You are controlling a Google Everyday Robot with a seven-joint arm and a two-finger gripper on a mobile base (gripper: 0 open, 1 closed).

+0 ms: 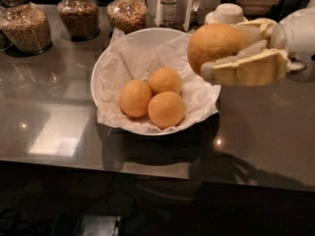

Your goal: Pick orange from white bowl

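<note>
My gripper (224,53) comes in from the right and is shut on the orange (214,45), holding it in the air above the right rim of the white bowl (101,77). The orange's skin is dimpled and paler on top. One cream finger (246,69) lies in front of it; the other shows behind it. The bowl is lined with crumpled white paper (133,58) and holds three evenly orange fruits (156,97) near its middle.
The bowl stands on a dark glossy counter (54,132). Three glass jars of grain (78,11) line the back left. A bottle (168,4) and stacked small white bowls (226,14) stand at the back. The counter's front edge runs below the bowl.
</note>
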